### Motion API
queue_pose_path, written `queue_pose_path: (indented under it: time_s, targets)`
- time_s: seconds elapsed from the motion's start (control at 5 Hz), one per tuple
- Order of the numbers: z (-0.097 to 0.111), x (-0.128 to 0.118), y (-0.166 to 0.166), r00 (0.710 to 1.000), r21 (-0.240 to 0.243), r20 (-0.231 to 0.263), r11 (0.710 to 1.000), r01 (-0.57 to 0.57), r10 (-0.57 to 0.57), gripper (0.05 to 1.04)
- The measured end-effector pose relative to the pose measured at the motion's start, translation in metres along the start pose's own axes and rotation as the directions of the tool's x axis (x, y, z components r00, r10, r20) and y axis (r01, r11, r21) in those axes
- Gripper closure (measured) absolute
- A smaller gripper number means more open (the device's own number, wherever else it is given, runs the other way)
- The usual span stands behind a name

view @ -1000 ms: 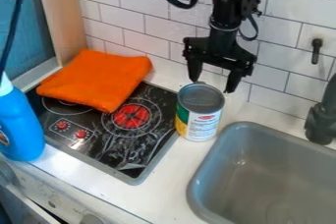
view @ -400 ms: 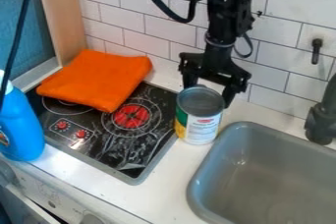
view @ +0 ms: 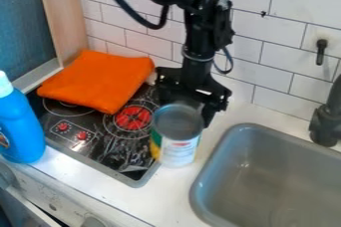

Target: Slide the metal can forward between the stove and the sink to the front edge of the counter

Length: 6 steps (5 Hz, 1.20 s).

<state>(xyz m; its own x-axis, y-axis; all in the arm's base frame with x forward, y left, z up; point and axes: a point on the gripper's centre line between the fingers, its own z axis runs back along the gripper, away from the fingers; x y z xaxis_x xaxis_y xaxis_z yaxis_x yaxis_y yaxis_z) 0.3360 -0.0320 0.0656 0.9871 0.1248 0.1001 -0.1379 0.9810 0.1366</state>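
hand (view: 188,105) wide open, just bhnd can (view: 178,144), can't tell re: grip; orange cloth (view: 100,79) on stove (view: 110,144)

Kitchen, perhaps toy one: sink (view: 230,144), cooktop (view: 123,164), tiled wall (view: 283,47).

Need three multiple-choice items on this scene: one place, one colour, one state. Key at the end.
1. Where is the cloth?
A) in the sink
B) hanging on the wall
C) on the stove

2. What colour is the body of the bottle?
A) blue
B) red
C) yellow

3. How is the can at the gripper?
A) lying on its side
B) upright
C) crushed flat

Key:
1: C, it lies over the stove's far left part.
2: A, the body is blue below a white cap.
3: B, its round top faces up, with the labelled side below.
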Motion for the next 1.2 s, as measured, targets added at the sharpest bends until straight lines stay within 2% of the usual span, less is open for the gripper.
queue_pose_path:
  time_s: [0.2,0.4,1.0,1.2]
  targets:
    - [0.012,-0.03,0.001,1.0,0.009,0.013,1.0,0.024,-0.025,0.083]
    - [0.009,-0.057,0.006,0.999,0.019,-0.032,1.0,0.011,-0.01,0.083]
    - [0.018,-0.07,0.013,0.998,0.027,-0.059,0.999,-0.034,0.035,0.083]
    - [0.037,-0.065,0.017,0.992,0.047,-0.103,0.997,-0.065,0.069,0.083]
